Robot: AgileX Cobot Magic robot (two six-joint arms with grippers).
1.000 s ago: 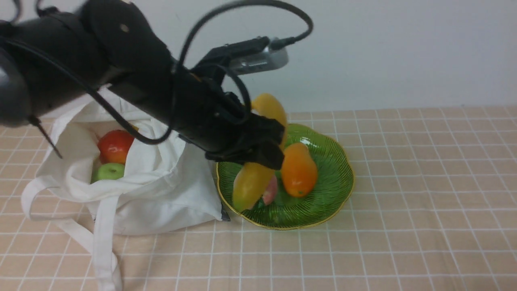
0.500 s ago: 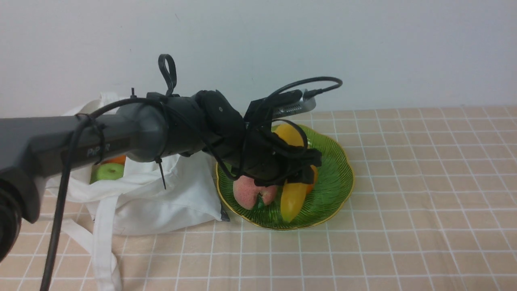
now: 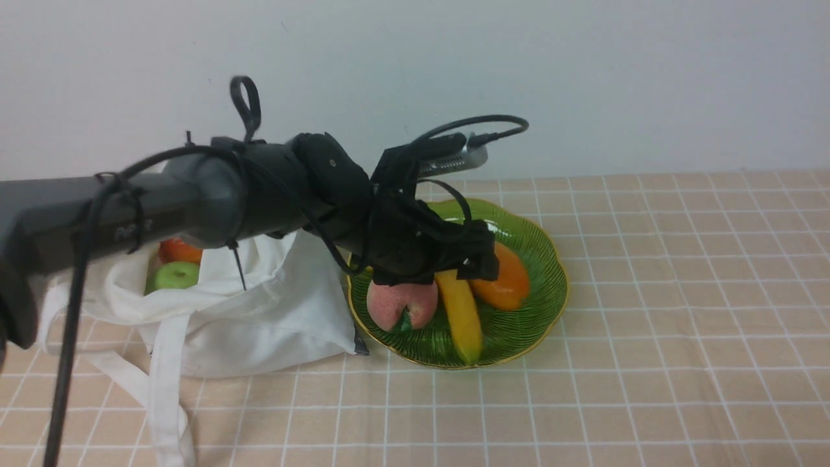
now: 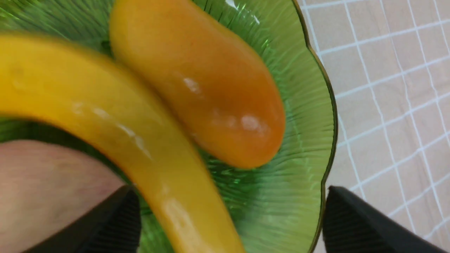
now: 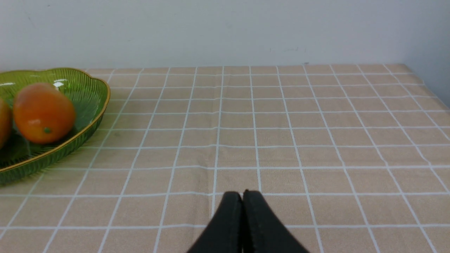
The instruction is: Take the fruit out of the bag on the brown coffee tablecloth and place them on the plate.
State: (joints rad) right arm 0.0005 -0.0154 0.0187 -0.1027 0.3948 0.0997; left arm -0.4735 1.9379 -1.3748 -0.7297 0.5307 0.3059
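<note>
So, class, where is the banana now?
Front view: the banana lies on the plate, right of the bag, between the peach and the orange fruit, under the left end effector.

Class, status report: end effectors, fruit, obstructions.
Left end effector open over plate, right end effector shut. Banana on plate; apple in bag. Left arm across bag.

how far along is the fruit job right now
Done: the banana, peach and orange fruit lie on the plate. In hand: nothing; the left gripper hangs over the plate, jaws open, and the right gripper is shut, empty. Left: the red fruit and green apple, both in the bag.
</note>
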